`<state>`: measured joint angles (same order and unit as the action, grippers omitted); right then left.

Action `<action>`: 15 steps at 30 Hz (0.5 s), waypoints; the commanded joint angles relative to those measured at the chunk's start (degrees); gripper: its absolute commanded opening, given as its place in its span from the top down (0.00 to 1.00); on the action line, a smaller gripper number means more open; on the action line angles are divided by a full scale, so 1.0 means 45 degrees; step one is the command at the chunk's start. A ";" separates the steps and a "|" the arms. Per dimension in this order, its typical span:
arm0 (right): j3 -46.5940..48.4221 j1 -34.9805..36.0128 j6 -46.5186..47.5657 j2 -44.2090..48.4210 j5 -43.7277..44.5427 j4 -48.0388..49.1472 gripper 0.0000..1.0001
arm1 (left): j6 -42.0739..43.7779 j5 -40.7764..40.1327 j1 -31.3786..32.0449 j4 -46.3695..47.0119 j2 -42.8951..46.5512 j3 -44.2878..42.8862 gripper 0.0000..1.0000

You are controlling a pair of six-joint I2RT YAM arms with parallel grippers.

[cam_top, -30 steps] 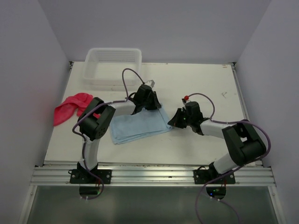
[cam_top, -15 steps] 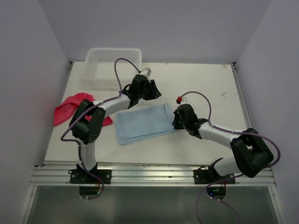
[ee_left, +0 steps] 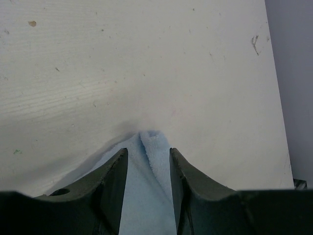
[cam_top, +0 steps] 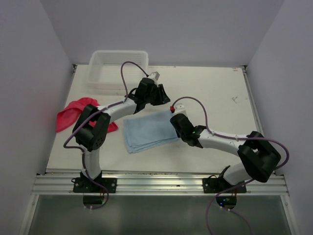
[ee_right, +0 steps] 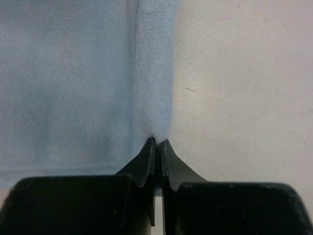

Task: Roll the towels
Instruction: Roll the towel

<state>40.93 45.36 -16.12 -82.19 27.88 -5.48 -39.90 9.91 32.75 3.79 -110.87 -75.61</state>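
Note:
The light blue towel (cam_top: 145, 131) lies folded flat in the middle of the table. My right gripper (cam_top: 174, 126) is at its right edge, shut on a pinched ridge of the blue cloth (ee_right: 154, 98); its tips (ee_right: 157, 141) meet right at the fold. My left gripper (cam_top: 160, 98) hovers over the towel's far right corner with its jaws apart. In the left wrist view that raised corner (ee_left: 154, 142) shows between the two fingers (ee_left: 119, 169), and the gripper (ee_left: 146, 154) is open. The pinkish-red towel (cam_top: 73, 112) lies crumpled at the table's left edge.
A clear plastic basket (cam_top: 117, 66) stands at the far left corner of the table. Grey walls close in the table on the left, far and right sides. Bare tabletop (cam_top: 220, 93) stretches to the right of the blue towel.
My left gripper has opened, let go of the blue towel's far corner and drawn back slightly. My right gripper has risen slightly and turned, still pinching the towel's right edge.

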 commanded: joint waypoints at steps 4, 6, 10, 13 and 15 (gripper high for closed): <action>0.1236 0.1148 0.0867 -0.1323 0.2963 -0.0755 1.00 | -0.0059 0.0278 0.0007 -0.0081 0.0204 -0.0717 0.57; 0.1451 0.1305 0.0964 -0.1830 0.3470 -0.0931 1.00 | -0.0040 0.0278 0.0007 -0.0139 0.0224 -0.0716 0.57; 0.1783 0.1773 0.1121 -0.2573 0.4075 -0.1107 1.00 | 0.0019 0.0258 -0.0013 -0.0218 0.0243 -0.0678 0.57; 0.2193 0.2163 0.1335 -0.3255 0.4603 -0.1322 1.00 | 0.0039 0.0316 0.0007 -0.0218 0.0243 -0.0716 0.57; 0.2408 0.2360 0.1511 -0.3569 0.4897 -0.1342 1.00 | 0.0039 0.0356 0.0007 -0.0218 0.0262 -0.0755 0.57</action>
<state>48.86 54.35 -10.87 -96.47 44.69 -10.57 -39.88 10.46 32.75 2.17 -110.87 -76.82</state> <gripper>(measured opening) 0.030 0.432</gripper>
